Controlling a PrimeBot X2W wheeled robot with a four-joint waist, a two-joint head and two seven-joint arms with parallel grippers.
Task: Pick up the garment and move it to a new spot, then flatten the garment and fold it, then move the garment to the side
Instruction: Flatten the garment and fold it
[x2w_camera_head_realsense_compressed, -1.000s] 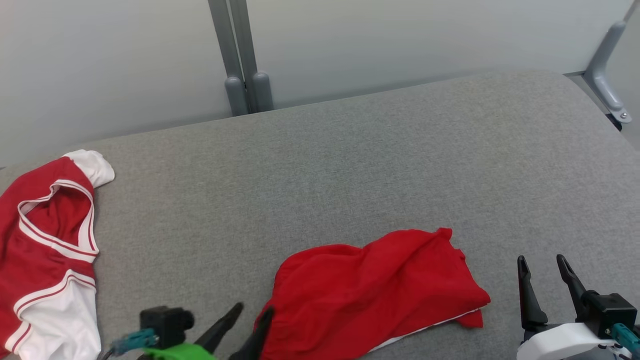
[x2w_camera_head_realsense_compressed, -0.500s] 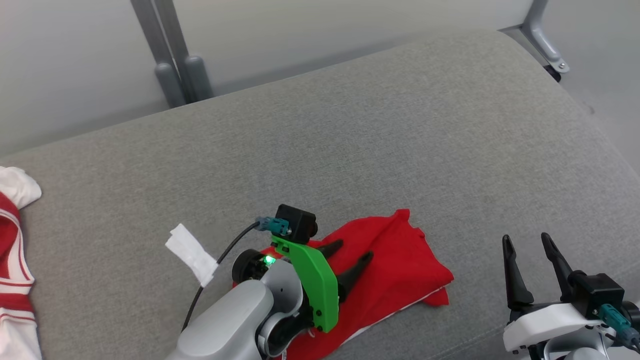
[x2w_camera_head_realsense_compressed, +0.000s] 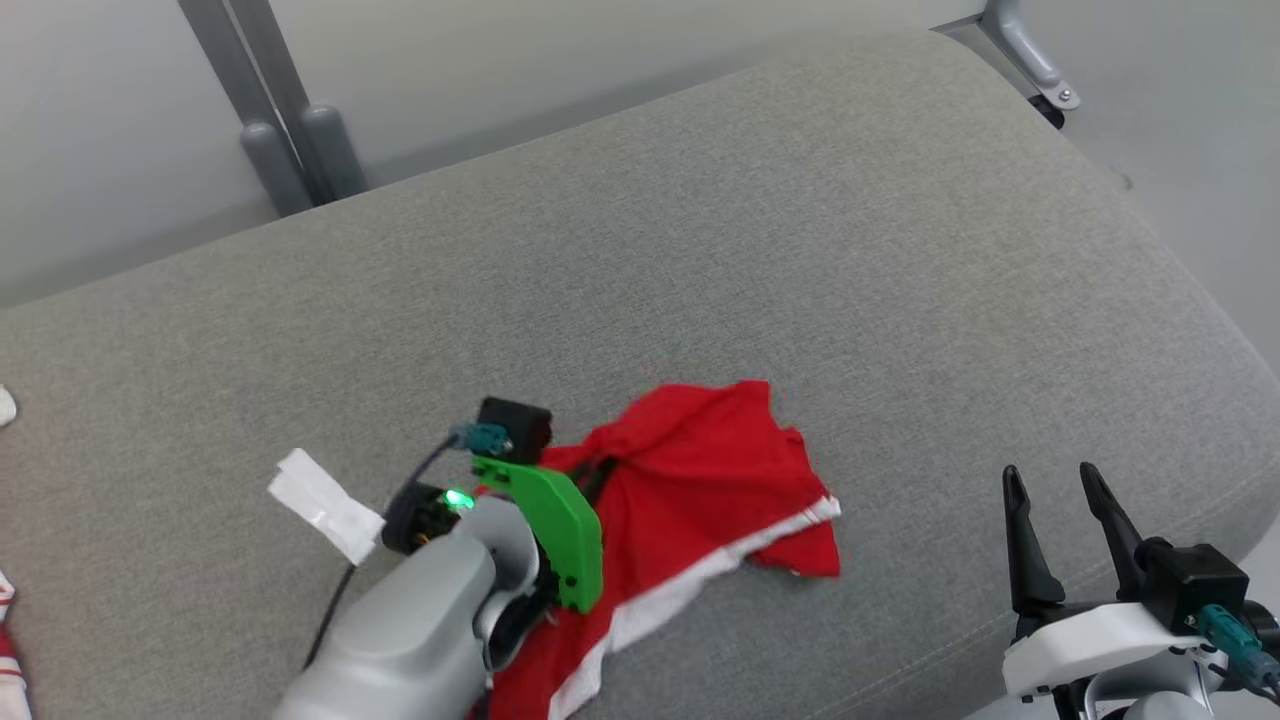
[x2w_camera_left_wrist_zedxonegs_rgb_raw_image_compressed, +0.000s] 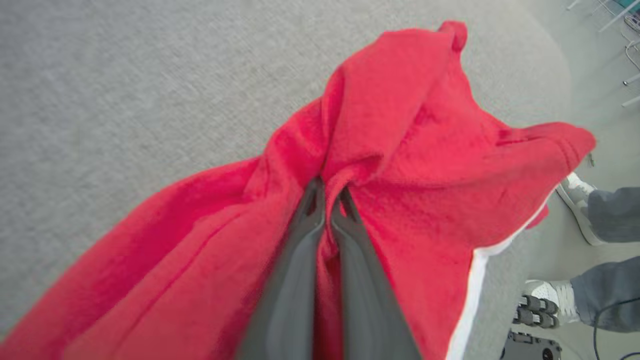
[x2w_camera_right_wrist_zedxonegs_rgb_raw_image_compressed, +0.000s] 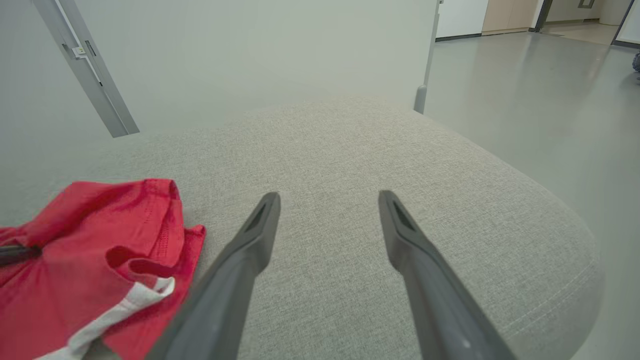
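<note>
Looking down from the head, we see the red garment (x2w_camera_head_realsense_compressed: 700, 470) lying bunched on the grey cushion (x2w_camera_head_realsense_compressed: 800, 250), near its front edge and a little left of centre. Our left gripper (x2w_camera_head_realsense_compressed: 600, 468) reaches into the garment's left side, its dark fingers buried in a raised fold, and the cloth is drawn up into a peak there. A white trim (x2w_camera_head_realsense_compressed: 700, 575) runs along the garment's near edge. A white tag (x2w_camera_head_realsense_compressed: 322, 503) shows by the left arm's cable. Our right gripper (x2w_camera_head_realsense_compressed: 1048, 475) hovers at the lower right, well apart from the garment, its jaws spread wide with nothing between them. Two grey posts (x2w_camera_head_realsense_compressed: 290, 150) stand behind the cushion at the upper left.

From the left wrist, we see both fingers pressed together on a pinch of red cloth, which fans out from the tips in creases. The rest of the garment drapes across the cushion. Past the cushion's edge at the right, a person's two shoes (x2w_camera_left_wrist_zedxonegs_rgb_raw_image_compressed: 572, 190) stand on the floor (x2w_camera_left_wrist_zedxonegs_rgb_raw_image_compressed: 595, 90).

From the right wrist, our fingers stand far apart over bare cushion, gripping nothing. The garment lies at the lower left, with the tip of a left gripper finger poking in at the view's edge.
</note>
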